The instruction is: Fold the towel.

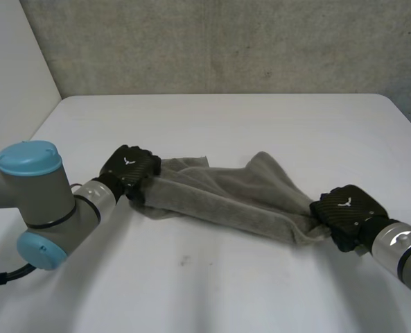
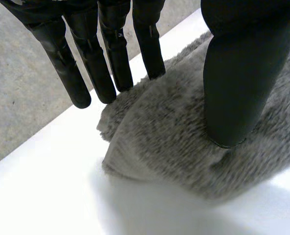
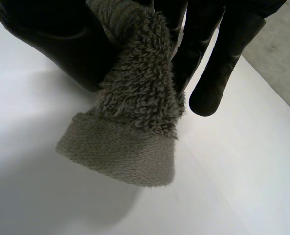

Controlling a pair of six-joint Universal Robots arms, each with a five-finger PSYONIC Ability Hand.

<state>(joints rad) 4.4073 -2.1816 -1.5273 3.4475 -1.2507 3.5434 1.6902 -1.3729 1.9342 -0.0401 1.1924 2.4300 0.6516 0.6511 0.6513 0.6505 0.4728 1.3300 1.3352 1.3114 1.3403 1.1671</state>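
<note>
On the white table [image 1: 212, 284] a grey towel [image 1: 233, 198] stretches left to right between both hands. The left hand [image 1: 129, 168] rests open on its left end, and the right hand [image 1: 345, 208] clamps its right corner between thumb and fingers.

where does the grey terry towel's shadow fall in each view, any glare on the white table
Head view: soft even light, no glare on the white table; the grey terry towel throws a faint shadow along its near edge. Left wrist view: a soft shadow lies under its bunched end. Right wrist view: a broad shadow spreads under its hemmed corner.
</note>
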